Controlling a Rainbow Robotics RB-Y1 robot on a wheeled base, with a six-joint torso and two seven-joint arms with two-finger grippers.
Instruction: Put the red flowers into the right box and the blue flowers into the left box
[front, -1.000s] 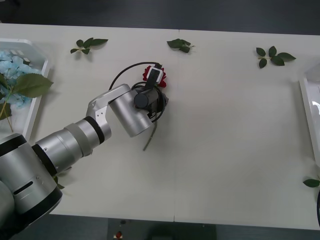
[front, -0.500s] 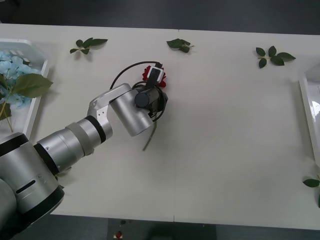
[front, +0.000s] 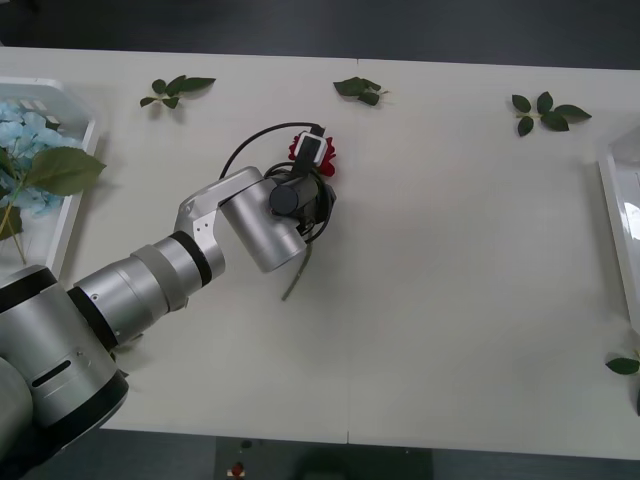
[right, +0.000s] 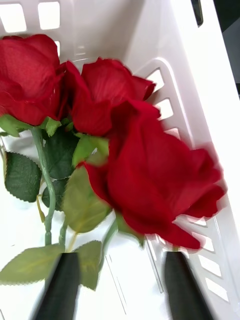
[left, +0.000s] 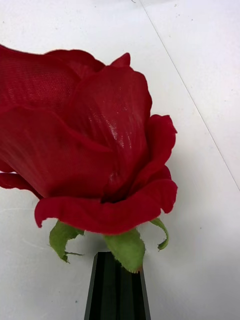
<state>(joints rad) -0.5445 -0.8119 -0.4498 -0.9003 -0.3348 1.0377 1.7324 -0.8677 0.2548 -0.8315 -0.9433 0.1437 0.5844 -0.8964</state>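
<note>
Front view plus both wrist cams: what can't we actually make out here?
- Left gripper, front view: fingers hidden under the wrist and its camera. In the left wrist view the rose is close up and covers where the stem meets the dark finger.
- Right box, front view: cut off by the frame edge, contents unseen.
- Nearest rose, right wrist view: blurred.
- Left box: partly cut off.

The left arm extended from the 8 o'clock corner of the front view toward 1 o'clock, its silver wrist tilted over mid-table. The left gripper (left: 117, 285) pointed toward 12 o'clock with its black fingers pressed together, apparently pinching a stem. The right gripper (right: 120, 285) hung with its two black fingers (right: 62, 285) spread apart, nothing between them.
</note>
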